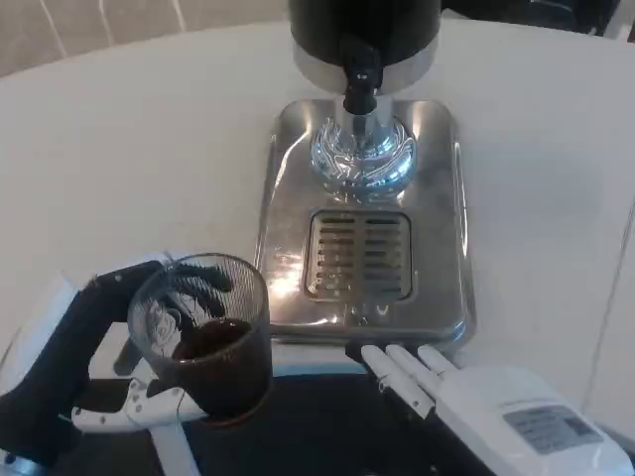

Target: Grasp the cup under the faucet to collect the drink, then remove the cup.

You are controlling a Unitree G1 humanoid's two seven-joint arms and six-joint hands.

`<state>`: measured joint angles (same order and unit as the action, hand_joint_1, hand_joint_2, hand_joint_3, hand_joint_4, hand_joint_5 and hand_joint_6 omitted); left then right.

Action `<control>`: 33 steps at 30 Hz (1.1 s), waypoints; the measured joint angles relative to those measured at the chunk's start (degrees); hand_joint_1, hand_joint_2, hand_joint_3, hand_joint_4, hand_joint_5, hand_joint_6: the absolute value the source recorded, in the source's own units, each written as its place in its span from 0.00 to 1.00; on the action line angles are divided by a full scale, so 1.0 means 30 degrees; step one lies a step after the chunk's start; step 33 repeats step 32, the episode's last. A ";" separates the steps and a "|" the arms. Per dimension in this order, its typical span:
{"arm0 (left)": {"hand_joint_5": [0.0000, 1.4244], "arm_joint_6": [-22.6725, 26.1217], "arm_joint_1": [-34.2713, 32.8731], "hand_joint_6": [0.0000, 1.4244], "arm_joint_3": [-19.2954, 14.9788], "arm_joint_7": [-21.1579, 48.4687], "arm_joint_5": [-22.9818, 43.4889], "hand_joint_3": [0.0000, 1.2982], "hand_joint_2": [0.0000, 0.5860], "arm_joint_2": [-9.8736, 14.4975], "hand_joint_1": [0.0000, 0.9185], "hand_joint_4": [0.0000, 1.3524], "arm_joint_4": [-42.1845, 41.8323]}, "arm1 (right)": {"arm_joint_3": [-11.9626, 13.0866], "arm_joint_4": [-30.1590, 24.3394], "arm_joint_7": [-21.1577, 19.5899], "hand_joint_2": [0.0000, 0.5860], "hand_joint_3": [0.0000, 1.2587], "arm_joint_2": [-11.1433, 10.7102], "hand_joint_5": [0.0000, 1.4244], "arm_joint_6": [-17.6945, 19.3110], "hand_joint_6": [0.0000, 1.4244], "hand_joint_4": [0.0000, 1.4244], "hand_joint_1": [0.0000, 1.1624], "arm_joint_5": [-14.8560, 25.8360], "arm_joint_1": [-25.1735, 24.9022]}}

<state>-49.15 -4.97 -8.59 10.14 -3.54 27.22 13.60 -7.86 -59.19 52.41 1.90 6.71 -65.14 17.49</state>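
Observation:
A clear glass cup (210,332) with dark drink in its bottom is held up in the air at the lower left, well away from the faucet (359,87). My left hand (109,337) wraps around it, black fingers showing through the glass. The drink dispenser (363,40) has a black body on a chrome base (437,188), with a slotted drip grate (359,255) under the faucet, nothing on it. My right hand (466,392) lies at the lower right, fingers stretched out flat toward the base's front edge, holding nothing.
The white round table (129,149) spreads to the left and right of the dispenser. A dark surface (317,426) sits along the near edge between my hands.

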 measured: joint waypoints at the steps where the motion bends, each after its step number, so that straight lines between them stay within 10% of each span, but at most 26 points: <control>1: 0.95 -0.0002 0.0004 0.97 -0.0006 0.0117 0.0108 0.73 0.00 0.0000 0.68 0.86 -0.0009 | 0.0070 0.0000 0.0000 0.97 0.00 0.0081 0.00 0.0181 0.00 0.00 0.08 -0.0001 0.0050; 33: 0.94 -0.0006 0.0222 0.96 -0.0314 0.0803 0.0213 0.73 0.00 -0.0010 0.69 0.86 -0.0272 | 0.0658 0.0000 0.0194 0.97 0.00 0.0397 0.00 0.0595 0.00 0.00 0.08 0.0002 -0.0075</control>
